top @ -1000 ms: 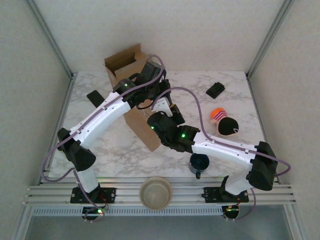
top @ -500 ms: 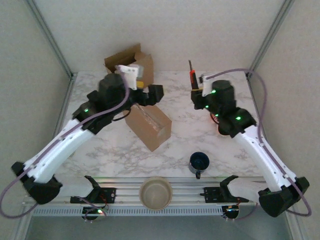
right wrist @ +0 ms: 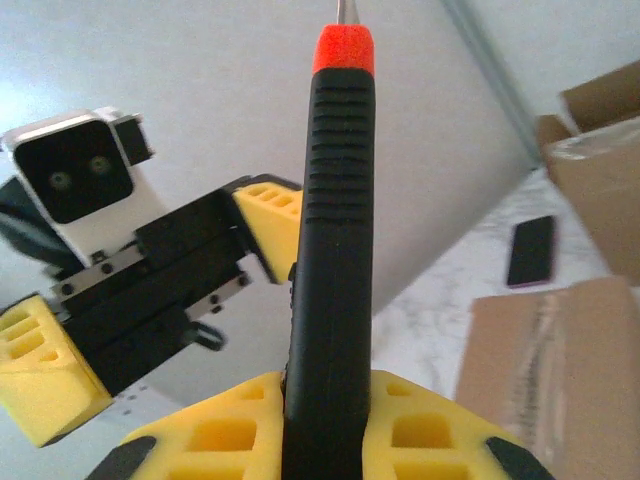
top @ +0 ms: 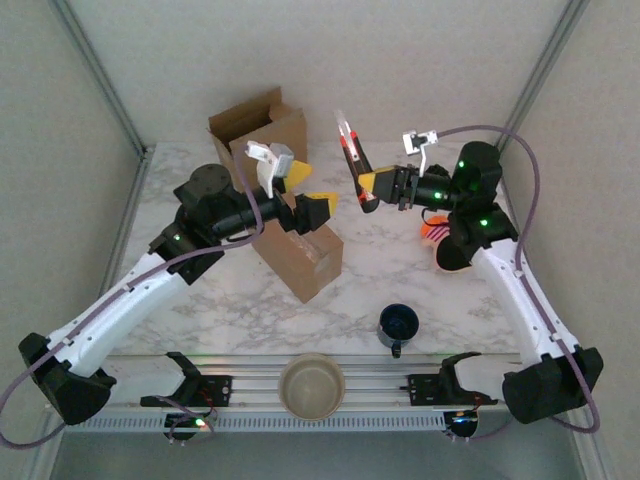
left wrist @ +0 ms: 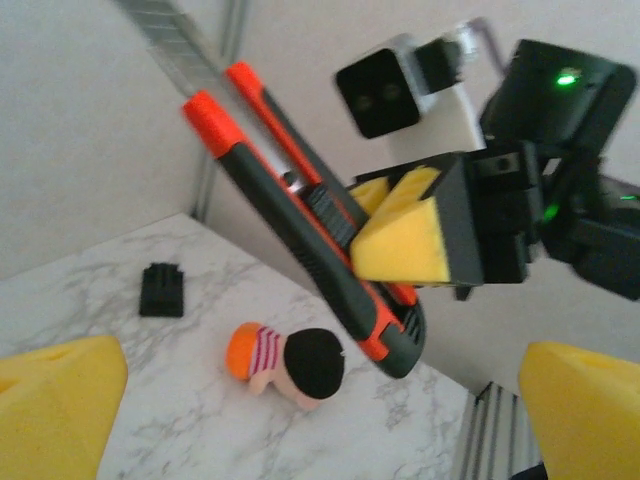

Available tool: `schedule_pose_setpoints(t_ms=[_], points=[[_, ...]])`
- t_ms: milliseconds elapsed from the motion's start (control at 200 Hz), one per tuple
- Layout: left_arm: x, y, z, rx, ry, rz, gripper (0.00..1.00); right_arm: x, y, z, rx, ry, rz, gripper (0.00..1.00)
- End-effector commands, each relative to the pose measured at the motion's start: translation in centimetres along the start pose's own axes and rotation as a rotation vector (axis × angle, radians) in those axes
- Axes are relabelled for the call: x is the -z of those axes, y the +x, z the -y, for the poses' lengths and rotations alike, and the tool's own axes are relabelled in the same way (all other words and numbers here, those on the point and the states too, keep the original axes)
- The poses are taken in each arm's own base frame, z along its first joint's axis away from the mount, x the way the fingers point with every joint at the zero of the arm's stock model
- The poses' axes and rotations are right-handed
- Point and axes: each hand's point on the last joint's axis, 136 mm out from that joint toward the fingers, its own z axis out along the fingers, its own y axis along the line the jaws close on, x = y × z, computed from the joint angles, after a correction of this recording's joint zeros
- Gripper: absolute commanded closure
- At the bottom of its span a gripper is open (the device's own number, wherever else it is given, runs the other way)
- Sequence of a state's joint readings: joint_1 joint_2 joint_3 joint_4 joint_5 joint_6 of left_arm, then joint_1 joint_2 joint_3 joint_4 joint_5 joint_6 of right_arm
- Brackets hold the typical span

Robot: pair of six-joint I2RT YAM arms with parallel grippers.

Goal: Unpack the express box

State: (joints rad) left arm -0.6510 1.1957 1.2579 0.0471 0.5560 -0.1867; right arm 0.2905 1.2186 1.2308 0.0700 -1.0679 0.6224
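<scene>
The nearer brown cardboard express box (top: 300,255) lies on the white marbled table (top: 240,300), left of centre. Its clear tape strip looks uncut, so I judge the unpacking barely begun: slitting the tape, opening the flaps and emptying it are all left. Just above the box's far end hangs my left gripper (top: 310,188), yellow pads spread wide, holding nothing. Further right, my right gripper (top: 385,183) is pinched narrow around the handle of 1 black utility knife with orange-red trim (top: 350,152), raised in the air, tip up, apart from the box.
</scene>
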Motion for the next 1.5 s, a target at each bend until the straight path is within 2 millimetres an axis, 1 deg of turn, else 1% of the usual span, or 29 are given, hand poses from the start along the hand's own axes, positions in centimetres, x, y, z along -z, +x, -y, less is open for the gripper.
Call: schedule_pose_setpoints(t_ms=[0,95,280,290,320,476,501,661,681,731,756,896,1026,1142,1222,1372,1397,1437,1462,1497], points=[[0.2,-2.7,2.7,-0.051,0.163,0.100,0.00,-0.3,-0.2,-3.6,0.066,-0.174,-0.041,1.00],[-0.1,-3.3,2.7,-0.042,0.179,0.128,0.00,-0.9,0.4,-4.0,0.080,-0.210,-0.070,1.00],[-1.2,-3.7,0.5,0.015,0.140,0.150,0.00,-2.1,2.0,-5.5,0.119,-0.265,-0.131,1.00],[-1.2,-4.1,0.5,0.010,0.144,0.166,0.00,-2.2,2.1,-5.6,0.120,-0.267,-0.135,1.00],[-1.3,-4.4,0.4,0.015,0.147,0.176,0.00,-2.3,2.3,-5.7,0.126,-0.271,-0.141,1.00],[-1.1,-5.7,0.0,0.038,0.156,0.221,0.00,-2.7,2.6,-5.7,0.133,-0.272,-0.141,1.00],[-1.1,-5.9,0.0,0.042,0.157,0.228,0.02,-2.7,2.5,-5.7,0.135,-0.272,-0.140,1.00],[-1.0,-6.0,0.1,0.056,0.177,0.227,0.17,-2.8,2.6,-5.7,0.139,-0.271,-0.139,1.00],[-0.9,-6.0,0.2,0.056,0.180,0.226,0.21,-2.8,2.6,-5.7,0.140,-0.269,-0.138,1.00],[-0.8,-5.9,0.2,0.059,0.180,0.220,0.33,-2.9,2.7,-5.6,0.138,-0.267,-0.142,1.00],[-0.8,-5.9,0.2,0.059,0.182,0.217,0.37,-2.9,2.7,-5.5,0.138,-0.264,-0.141,1.00],[-0.6,-5.5,0.5,0.058,0.191,0.200,0.47,-2.9,2.7,-5.5,0.137,-0.260,-0.140,1.00],[-0.6,-5.1,0.7,0.060,0.207,0.183,0.60,-2.9,2.6,-5.6,0.140,-0.261,-0.136,1.00],[-0.6,-5.0,0.7,0.061,0.210,0.174,0.81,-2.9,2.6,-5.6,0.141,-0.264,-0.138,1.00],[-0.6,-5.0,0.8,0.062,0.211,0.176,1.00,-3.0,2.6,-5.6,0.139,-0.265,-0.140,1.00],[-0.4,-5.4,0.8,0.067,0.211,0.187,1.00,-2.9,2.5,-5.8,0.141,-0.263,-0.144,1.00],[-0.4,-5.4,0.8,0.069,0.211,0.187,1.00,-2.9,2.4,-5.8,0.141,-0.259,-0.143,0.94],[-0.4,-5.5,0.8,0.073,0.210,0.190,1.00,-2.9,2.3,-5.9,0.143,-0.258,-0.142,0.80],[-0.4,-5.5,0.8,0.077,0.210,0.191,1.00,-2.9,2.2,-6.0,0.149,-0.259,-0.139,0.67],[-0.4,-5.5,0.8,0.082,0.211,0.196,1.00,-2.8,2.1,-6.1,0.159,-0.260,-0.132,0.54]])
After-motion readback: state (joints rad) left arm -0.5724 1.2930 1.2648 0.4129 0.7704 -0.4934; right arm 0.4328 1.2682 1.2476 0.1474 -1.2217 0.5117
